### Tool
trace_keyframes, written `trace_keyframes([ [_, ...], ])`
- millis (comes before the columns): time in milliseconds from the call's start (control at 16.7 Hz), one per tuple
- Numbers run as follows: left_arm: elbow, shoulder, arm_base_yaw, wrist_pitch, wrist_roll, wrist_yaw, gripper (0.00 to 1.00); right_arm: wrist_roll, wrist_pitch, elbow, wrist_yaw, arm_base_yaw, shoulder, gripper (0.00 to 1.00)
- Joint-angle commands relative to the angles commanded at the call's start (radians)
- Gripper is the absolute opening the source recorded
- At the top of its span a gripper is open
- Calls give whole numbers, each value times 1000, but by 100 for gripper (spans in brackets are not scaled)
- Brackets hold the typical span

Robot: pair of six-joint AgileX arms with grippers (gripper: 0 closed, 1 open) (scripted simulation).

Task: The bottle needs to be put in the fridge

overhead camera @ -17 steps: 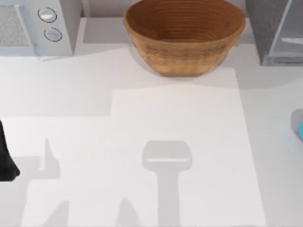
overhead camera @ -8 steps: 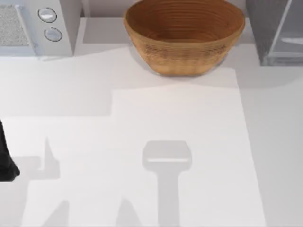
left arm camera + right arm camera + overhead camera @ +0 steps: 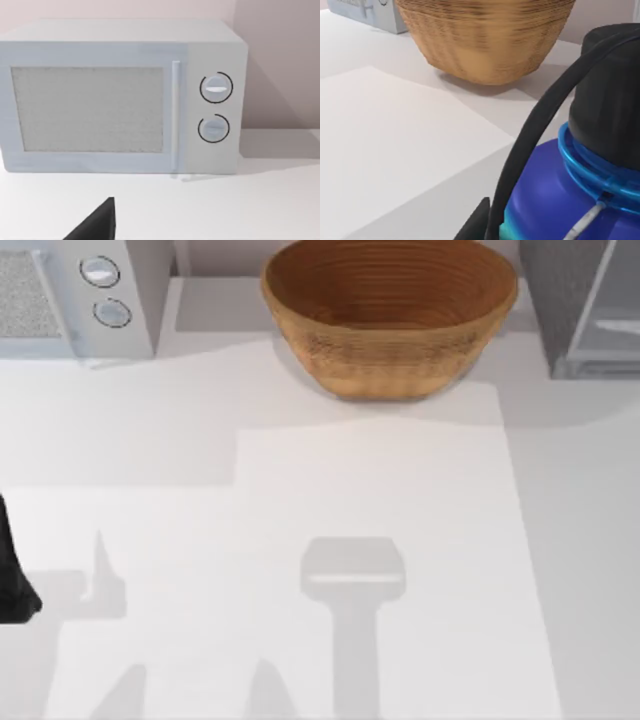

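The bottle [image 3: 545, 195] looms close in the right wrist view, showing a black cap, a cyan ring and a sliver of teal. My right gripper [image 3: 540, 220] is shut on it, with one dark fingertip [image 3: 475, 222] beside it and a black cable curving across. The bottle is held above the white table, near the basket's right side. The fridge [image 3: 585, 310] stands at the back right corner, its speckled grey wall and pale inside showing. My left arm [image 3: 12, 585] stays parked at the table's left edge.
A wicker basket [image 3: 390, 315] sits at the back centre, also close in the right wrist view [image 3: 485, 40]. A light grey microwave [image 3: 80, 295] with two knobs stands at the back left, facing the left wrist camera [image 3: 120, 95]. A patch of light covers the middle.
One second ago a bit of the teal bottle showed at the top view's right edge; it has since gone out of that view. The left arm has not moved.
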Motion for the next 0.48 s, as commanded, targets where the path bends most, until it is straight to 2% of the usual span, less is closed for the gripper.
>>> trace_keyframes([
  [240,0,0,0,0,0,0,100,88,-56,-28,110,41,-146,1],
  [480,0,0,0,0,0,0,100,234,-166,-97,312,130,-444,1],
])
